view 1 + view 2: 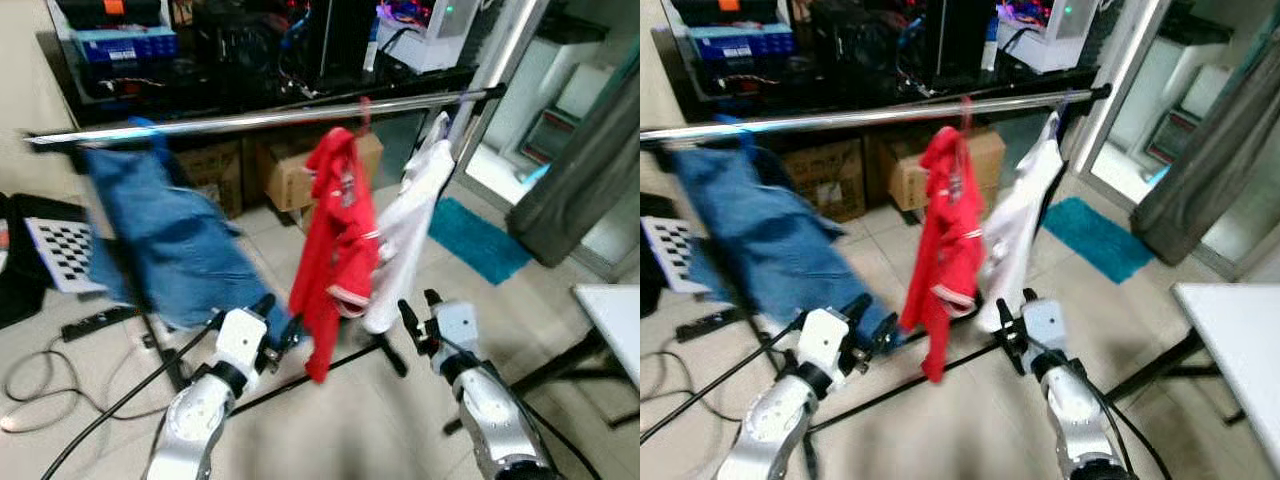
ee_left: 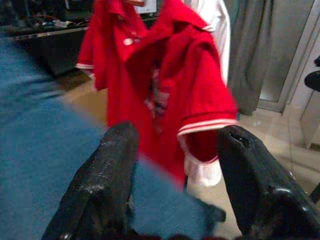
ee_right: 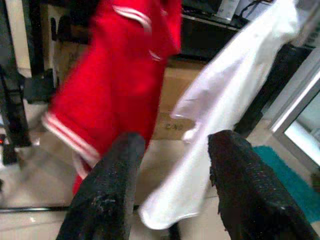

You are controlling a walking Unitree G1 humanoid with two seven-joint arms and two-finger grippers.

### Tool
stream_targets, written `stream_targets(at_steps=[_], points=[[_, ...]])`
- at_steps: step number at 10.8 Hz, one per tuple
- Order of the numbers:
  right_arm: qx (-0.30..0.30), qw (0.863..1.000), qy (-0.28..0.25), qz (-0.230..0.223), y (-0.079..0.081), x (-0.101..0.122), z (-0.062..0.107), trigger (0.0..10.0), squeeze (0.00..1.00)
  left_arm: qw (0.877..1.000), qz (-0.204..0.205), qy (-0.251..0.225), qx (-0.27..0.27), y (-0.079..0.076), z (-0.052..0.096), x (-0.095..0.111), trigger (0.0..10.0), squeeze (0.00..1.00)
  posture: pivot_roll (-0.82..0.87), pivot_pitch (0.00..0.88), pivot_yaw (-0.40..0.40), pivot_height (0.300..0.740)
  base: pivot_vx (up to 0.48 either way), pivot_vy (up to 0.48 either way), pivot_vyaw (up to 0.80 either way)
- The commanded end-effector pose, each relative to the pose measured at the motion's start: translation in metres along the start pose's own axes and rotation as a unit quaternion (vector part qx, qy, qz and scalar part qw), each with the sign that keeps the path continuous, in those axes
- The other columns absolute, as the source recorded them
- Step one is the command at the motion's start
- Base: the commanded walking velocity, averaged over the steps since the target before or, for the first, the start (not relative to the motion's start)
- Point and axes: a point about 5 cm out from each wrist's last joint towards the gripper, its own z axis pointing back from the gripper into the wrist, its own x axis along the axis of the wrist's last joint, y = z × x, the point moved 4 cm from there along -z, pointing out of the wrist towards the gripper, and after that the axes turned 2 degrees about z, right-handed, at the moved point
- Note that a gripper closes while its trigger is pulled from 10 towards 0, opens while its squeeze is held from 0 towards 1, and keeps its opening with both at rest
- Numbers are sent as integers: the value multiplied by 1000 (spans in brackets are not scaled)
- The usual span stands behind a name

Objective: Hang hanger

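Rail (image 1: 250, 118): silver, level, carrying three garments
Red shirt (image 1: 335, 240): on a hanger, mid-rail
White shirt (image 1: 415, 215): just beside red, rail's right end
Jeans (image 1: 165, 235): left
Left claw (image 1: 277, 318): open, empty, below red shirt
Right claw (image 1: 418, 312): open, empty, below white shirt

Beyond the pale tiled floor (image 1: 400, 420), cardboard boxes (image 1: 290, 170) are stacked under a dark shelf (image 1: 200, 100), with a teal mat (image 1: 480, 240) laid to their right.
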Motion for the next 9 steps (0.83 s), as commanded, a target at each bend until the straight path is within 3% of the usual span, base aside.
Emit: stream_targets(at_steps=[1,3,9], points=[[-7,1000,4,12,-6,-1,0,10000,0,1000,-3,-2,-15,-8,-3,2,10000,0,127,43,-89,740,307,-364,800],[-11,1000,9,3,-7,-2,-1,10000,0,1000,-4,-2,-14,-7,-2,2,10000,0,131,41,-89,740,306,-351,606],[-20,1000,10,-2,-9,-2,-3,10000,0,1000,-4,-3,-13,-7,-4,3,10000,0,129,37,-90,740,297,-317,0]])
